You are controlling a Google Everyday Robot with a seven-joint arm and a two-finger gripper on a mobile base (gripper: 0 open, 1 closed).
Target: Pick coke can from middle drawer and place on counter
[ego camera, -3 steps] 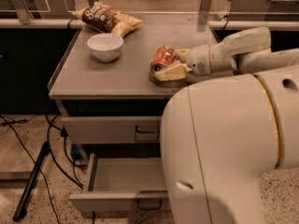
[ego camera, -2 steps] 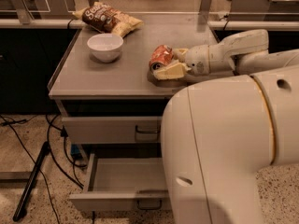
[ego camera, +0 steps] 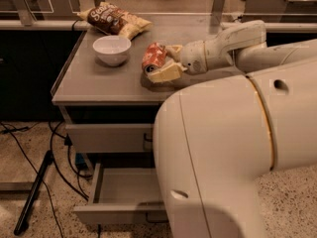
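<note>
The coke can [ego camera: 152, 56] is red with a silver end and lies tilted just over the grey counter [ego camera: 99, 83], right of its middle. My gripper [ego camera: 160, 63] reaches in from the right and is shut on the coke can, one cream finger [ego camera: 164, 75] below it and the other behind it. Whether the can touches the counter I cannot tell. The middle drawer [ego camera: 121, 215] is pulled open low in the view; the part of its inside that shows holds nothing. My own white body hides its right side.
A white bowl [ego camera: 112, 49] stands left of the can. A brown-and-yellow chip bag [ego camera: 113, 20] lies at the counter's back left. The upper drawer front [ego camera: 106, 137] is closed. Black cables and a tripod leg [ego camera: 32, 192] run over the speckled floor at left.
The gripper has moved left along the counter with the coke can in it, closer to the bowl. Bowl, chip bag and drawer have not moved.
</note>
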